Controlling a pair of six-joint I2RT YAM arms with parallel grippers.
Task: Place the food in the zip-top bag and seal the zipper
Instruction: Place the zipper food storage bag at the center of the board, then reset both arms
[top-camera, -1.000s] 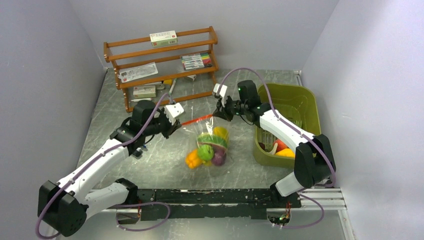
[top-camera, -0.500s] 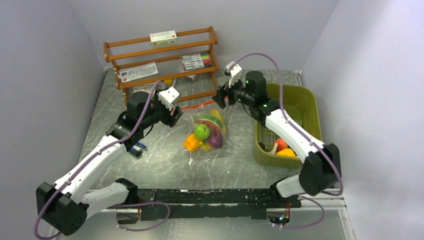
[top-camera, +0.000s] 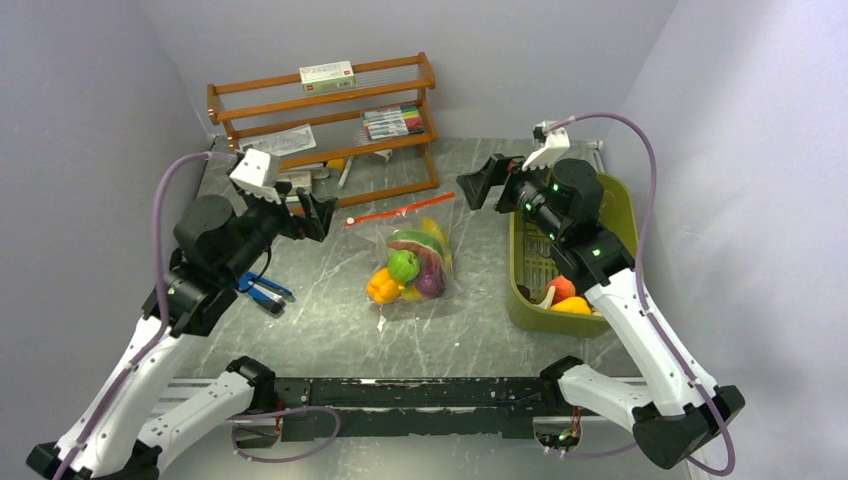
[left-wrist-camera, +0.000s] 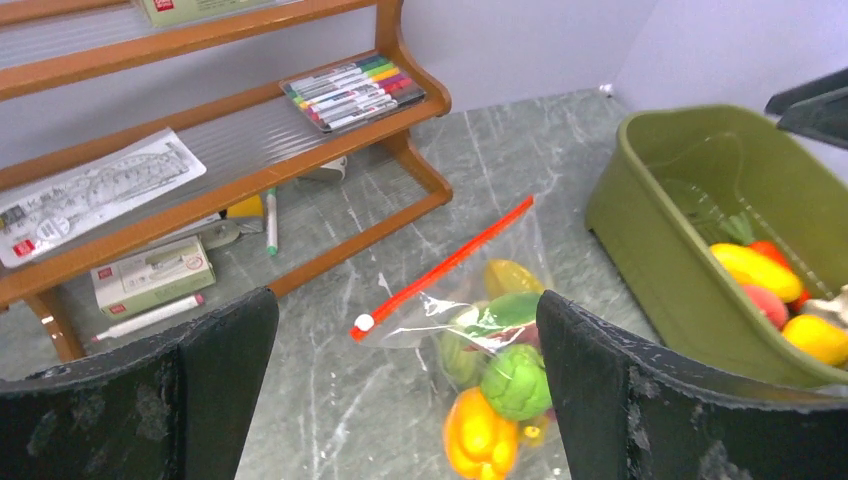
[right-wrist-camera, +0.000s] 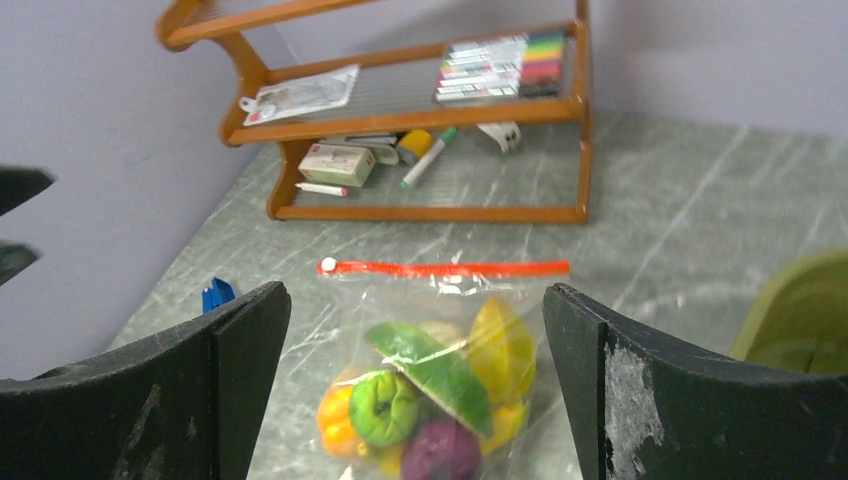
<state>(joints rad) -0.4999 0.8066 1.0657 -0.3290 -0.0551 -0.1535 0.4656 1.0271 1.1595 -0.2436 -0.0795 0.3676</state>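
The zip-top bag (top-camera: 412, 258) lies flat on the table between the arms, and neither arm touches it. Inside it sits food: a green piece (top-camera: 404, 264), an orange pepper (top-camera: 384, 286), a purple piece (top-camera: 430, 282) and a yellow one (top-camera: 436, 233). Its red zipper (top-camera: 385, 213) runs along the far edge, with a white slider at its left end. My left gripper (top-camera: 312, 212) hangs open above and to the left of the bag. Up and to the right, my right gripper (top-camera: 487, 185) is open too. The left wrist view shows the zipper (left-wrist-camera: 445, 265) and the bagged food (left-wrist-camera: 518, 380). The right wrist view shows the zipper (right-wrist-camera: 445, 268) and the food (right-wrist-camera: 385, 405).
An olive-green bin (top-camera: 620, 215) at the right holds more toy food (top-camera: 565, 295). At the back a wooden rack (top-camera: 320, 130) carries marker pens (top-camera: 392, 122), boxes and papers. A blue object (top-camera: 262, 290) lies on the table to the left of the bag.
Both grippers held the bag's zipper ends a second ago. They have opened, let go and pulled up and away. The bag has settled on the table.
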